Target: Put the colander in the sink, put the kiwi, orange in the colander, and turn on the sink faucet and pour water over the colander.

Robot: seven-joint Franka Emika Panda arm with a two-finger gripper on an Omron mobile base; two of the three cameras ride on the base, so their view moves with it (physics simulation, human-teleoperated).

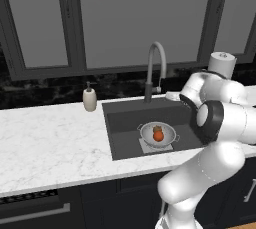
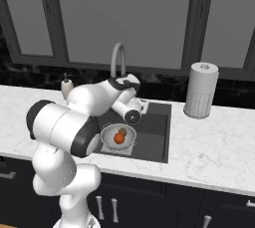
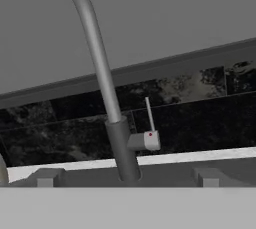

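The colander (image 1: 158, 134) sits inside the sink (image 1: 125, 118), on the lighter grey plate on the basin floor, in front of the sink faucet (image 1: 155, 70). The orange (image 1: 158, 135) lies in the colander's bowl, and a smaller brownish fruit, the kiwi (image 1: 157, 128), sits just behind it on the faucet's side. In the right base view the colander (image 2: 118, 136) again holds the orange (image 2: 119, 138) with the kiwi (image 2: 122, 131) just beside it.

The sink is recessed into a white marbled desk (image 1: 50, 143). A small beige soap dispenser (image 1: 89, 98) stands on the desk to the left of the faucet, near the dark backsplash. A white paper towel roll (image 2: 200, 90) stands upright on the desk well to the right of the faucet.

The arm reaches over the basin toward the faucet's base. The end effector (image 3: 127, 183) is released, its jaws spread wide with nothing between them, and it faces the faucet's dark base (image 3: 122, 148) from close by. A thin lever (image 3: 149, 118) rises upright from the small grey block on the right side of that base, with a red dot on the block.
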